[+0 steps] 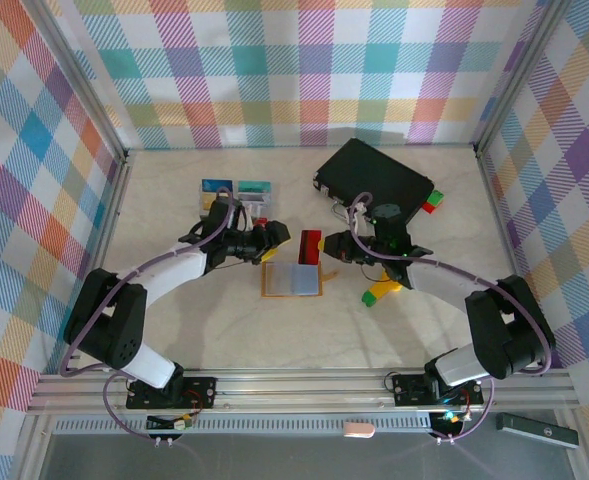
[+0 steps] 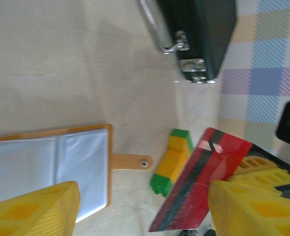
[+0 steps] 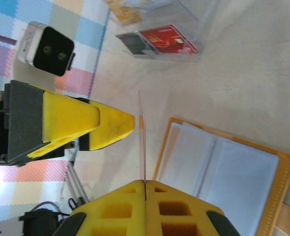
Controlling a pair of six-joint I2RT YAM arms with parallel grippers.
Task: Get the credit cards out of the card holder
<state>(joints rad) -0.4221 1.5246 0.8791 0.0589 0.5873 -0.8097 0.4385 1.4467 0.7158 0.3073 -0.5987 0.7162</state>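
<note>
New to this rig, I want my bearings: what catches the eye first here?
A red credit card, pinched in the shut right gripper by the far edge of the open orange card holder at mid-table. The left gripper stands open close beside it; a black case lies far right.

The black hard case (image 1: 374,180) lies flat at the far right of the cream table (image 1: 204,340), with a metal handle (image 2: 152,27) on one edge. A red-and-green block (image 1: 432,203) sits just beside its right corner. A green-and-yellow block (image 1: 382,292) lies nearer, apart from the case. Plaid walls (image 1: 274,70) enclose the table.
</note>
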